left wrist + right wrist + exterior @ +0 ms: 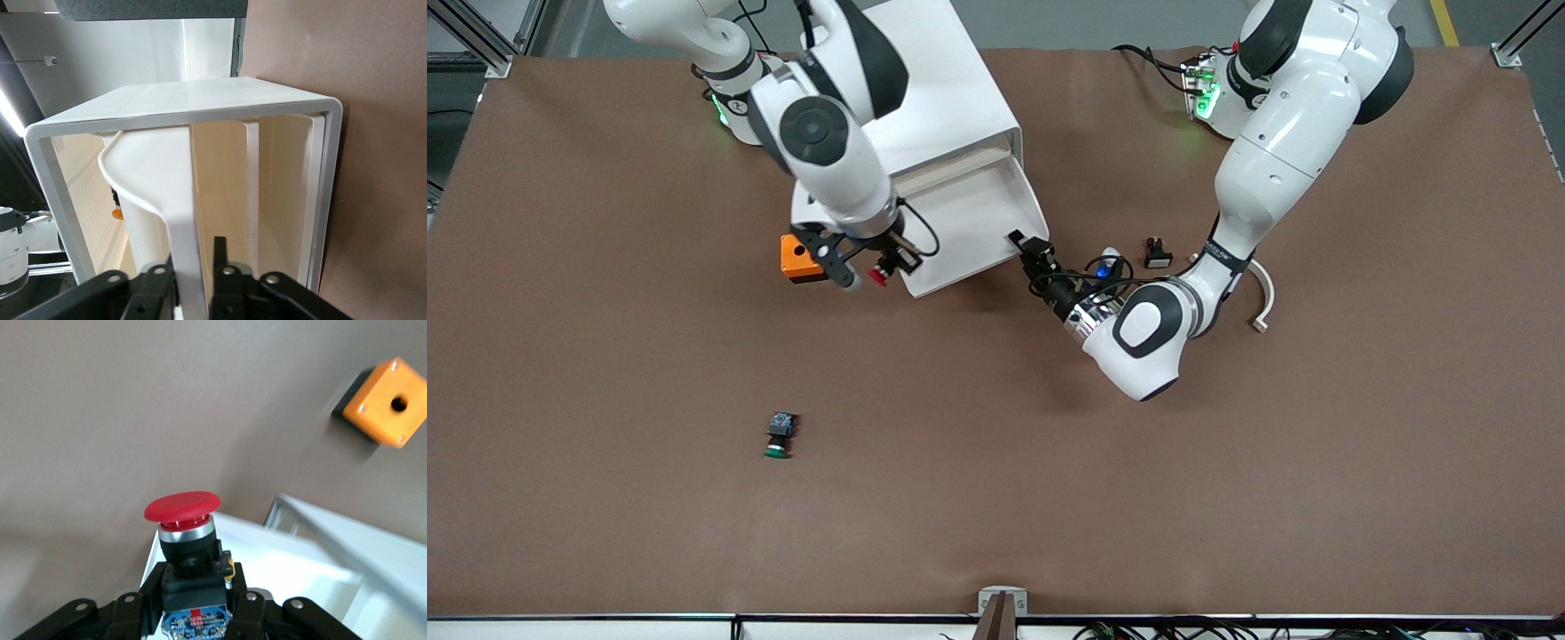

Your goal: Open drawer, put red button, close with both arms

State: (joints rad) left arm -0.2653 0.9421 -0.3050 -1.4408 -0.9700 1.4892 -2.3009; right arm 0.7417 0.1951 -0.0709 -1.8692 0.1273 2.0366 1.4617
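Observation:
The white cabinet (934, 80) has its drawer (978, 222) pulled open. My right gripper (889, 265) is shut on the red button (879, 276) and holds it in the air over the drawer's front corner toward the right arm's end. In the right wrist view the red cap (183, 507) points away from the gripper (193, 587), with the drawer's rim (300, 573) under it. My left gripper (1024, 249) is opening around the drawer's front wall at its other corner. In the left wrist view the fingers (220, 257) stand apart on either side of that wall (170, 180).
An orange box with a hole (800, 258) sits on the table beside the drawer, close to the right gripper; it also shows in the right wrist view (385, 401). A green-capped button (778, 436) lies nearer the front camera. A small black switch (1158, 255) and a white curved piece (1263, 298) lie by the left arm.

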